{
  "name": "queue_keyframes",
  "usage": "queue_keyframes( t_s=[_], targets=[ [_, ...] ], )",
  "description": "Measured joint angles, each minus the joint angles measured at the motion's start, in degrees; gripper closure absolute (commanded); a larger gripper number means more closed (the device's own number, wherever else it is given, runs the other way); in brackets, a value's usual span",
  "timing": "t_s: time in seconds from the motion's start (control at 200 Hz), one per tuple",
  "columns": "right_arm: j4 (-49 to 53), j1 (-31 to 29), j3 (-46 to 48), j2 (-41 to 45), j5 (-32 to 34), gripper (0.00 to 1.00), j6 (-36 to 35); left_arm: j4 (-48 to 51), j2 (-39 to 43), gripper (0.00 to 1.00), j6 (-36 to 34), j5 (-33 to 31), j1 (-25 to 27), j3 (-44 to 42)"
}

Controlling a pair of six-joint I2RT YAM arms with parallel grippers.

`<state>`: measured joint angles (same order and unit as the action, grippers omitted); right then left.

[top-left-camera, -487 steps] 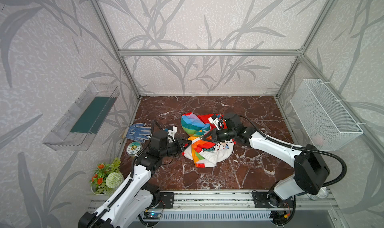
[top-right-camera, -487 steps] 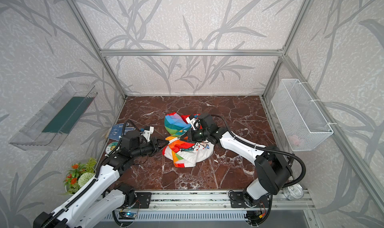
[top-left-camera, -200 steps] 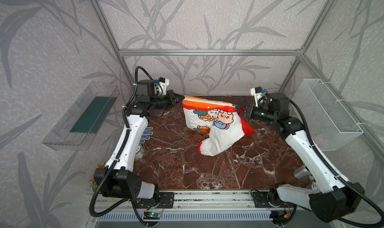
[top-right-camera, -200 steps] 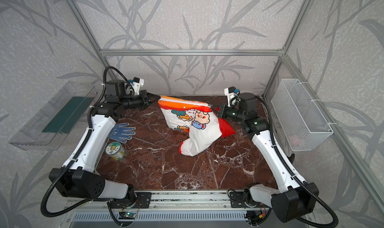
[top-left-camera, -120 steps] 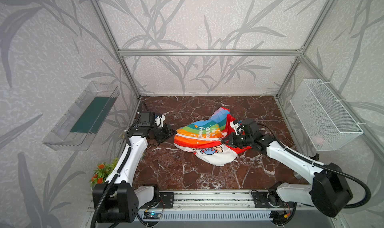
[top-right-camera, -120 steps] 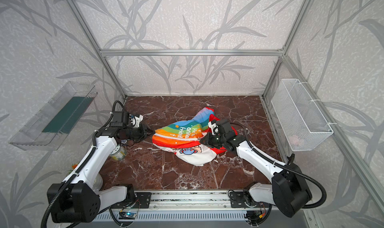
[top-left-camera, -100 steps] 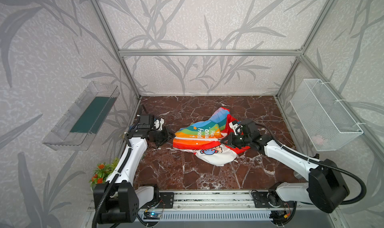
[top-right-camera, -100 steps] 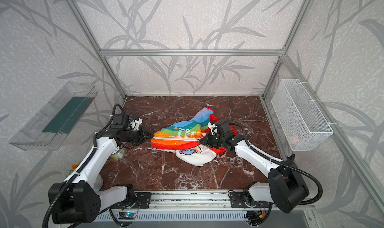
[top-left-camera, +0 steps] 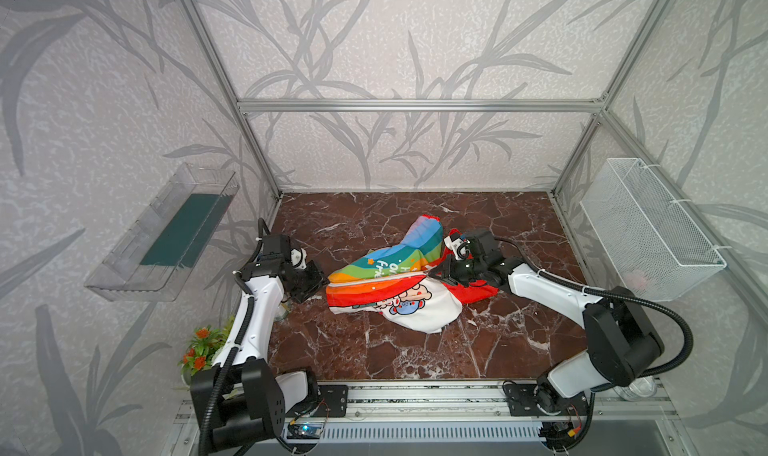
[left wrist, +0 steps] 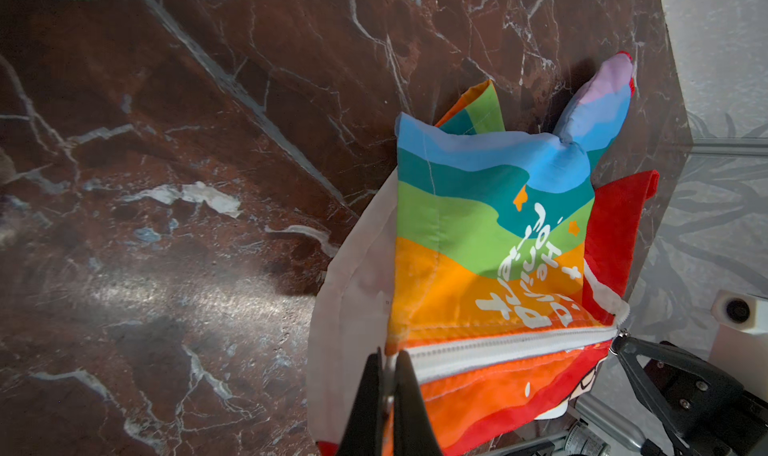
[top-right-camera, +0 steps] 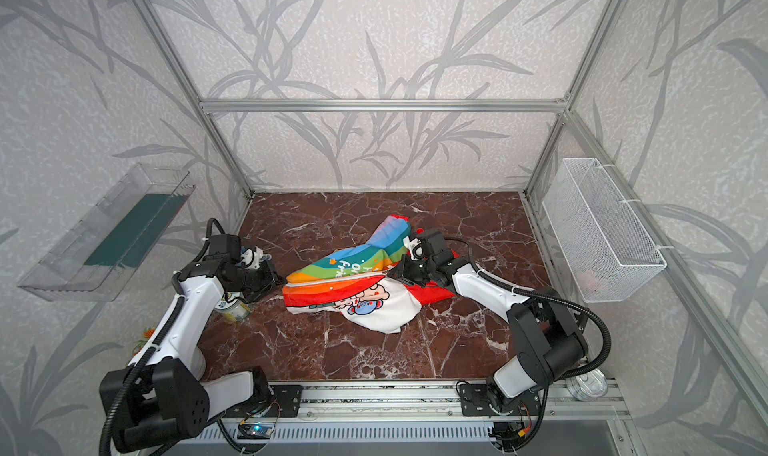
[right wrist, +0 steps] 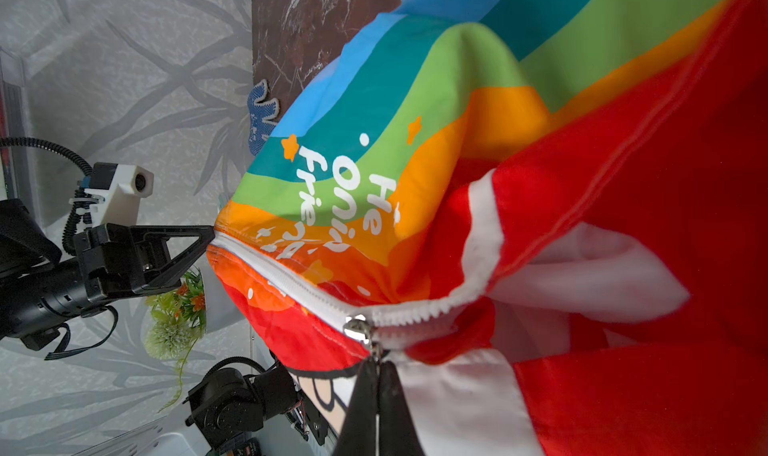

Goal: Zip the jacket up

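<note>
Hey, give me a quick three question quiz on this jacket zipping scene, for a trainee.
1. True or false: the left gripper is shut on the jacket at the hem end of the zipper.
2. The right gripper pinches: A) a sleeve, B) the zipper pull, C) the hood.
3. Is the zipper closed all the way?
Key: 1 true; 2 B; 3 no, the teeth past the slider are apart.
</note>
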<state>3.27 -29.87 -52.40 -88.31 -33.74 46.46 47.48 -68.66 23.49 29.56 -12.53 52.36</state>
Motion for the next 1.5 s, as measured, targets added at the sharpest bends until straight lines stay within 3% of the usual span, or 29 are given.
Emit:
queue_keyframes(
  t_s=[0.28,0.54,0.675,0.935,1.5],
  targets=[
    [5.2,1.05,-3.89,4.44,3.5,1.0,-1.81,-0.33,-1.03,1.0,0.2,4.87,-0.44,1.7],
    [11.65,3.93,-10.93,13.84,7.32,1.0,-4.79,-1.38,-1.55,1.0,2.38,10.47,0.57,12.31],
    [15.43,5.49,-13.57,16.65,9.51,1.0,-6.78,-1.68,-2.84,1.0,2.47,9.97,2.32,16.24],
    [12.41,5.81,-3.32,14.71,7.58,1.0,-4.74,-1.73,-6.4,1.0,2.14,7.78,2.32,11.78],
    [12.02,5.29,0.5,11.06,5.88,1.0,-4.57,-1.7,-8.48,1.0,1.09,4.39,3.58,6.45]
  ],
)
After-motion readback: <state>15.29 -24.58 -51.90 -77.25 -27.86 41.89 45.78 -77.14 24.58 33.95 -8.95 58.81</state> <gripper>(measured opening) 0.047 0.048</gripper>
